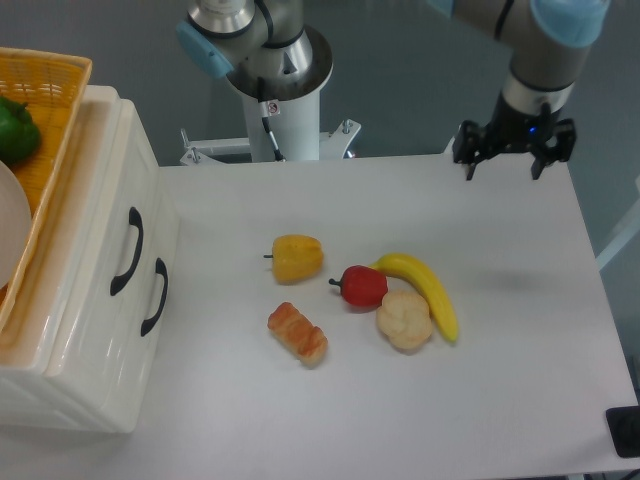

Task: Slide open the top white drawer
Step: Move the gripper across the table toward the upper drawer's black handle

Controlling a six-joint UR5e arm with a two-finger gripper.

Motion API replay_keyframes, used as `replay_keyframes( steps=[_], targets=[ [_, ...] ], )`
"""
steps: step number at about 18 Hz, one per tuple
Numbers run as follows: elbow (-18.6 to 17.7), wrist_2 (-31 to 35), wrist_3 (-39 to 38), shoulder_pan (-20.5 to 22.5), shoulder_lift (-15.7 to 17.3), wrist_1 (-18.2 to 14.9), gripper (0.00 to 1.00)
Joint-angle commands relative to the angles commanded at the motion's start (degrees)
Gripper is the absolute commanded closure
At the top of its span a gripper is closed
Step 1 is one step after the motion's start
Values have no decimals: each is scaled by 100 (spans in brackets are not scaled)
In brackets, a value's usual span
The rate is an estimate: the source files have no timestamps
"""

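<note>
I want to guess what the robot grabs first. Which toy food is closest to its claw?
The banana. It lies farthest right in the food group, on the tool's side; the pepper, apple and bread sit farther left.

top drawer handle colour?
Black, on the cream-white top drawer; handle shows clearly in the fixed camera view.

Colour key. Top white drawer (118, 225): glossy cream-white with a curved black handle (127, 250); lower drawer (130, 330): the same cream-white, its handle (155, 296) also black. Basket (45, 110): woven yellow-orange, holding a green item (15, 130). Worktop (400, 400): plain pale grey-white. Pepper (297, 258): yellow. Apple-like fruit (363, 286): red. Banana (430, 290): yellow. Bread roll (298, 334): orange-brown with paler stripes. Lumpy piece (404, 320): cream-beige. Tool (506, 165): black; arm joints (205, 45): light blue caps on grey.
</note>
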Motion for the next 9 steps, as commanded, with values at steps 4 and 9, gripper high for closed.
replay_keyframes(
  steps=[4,9],
  targets=[
    [17,-17,9,-52,9,0,0],
    [-105,-18,0,-132,0,44,0]
  ],
)
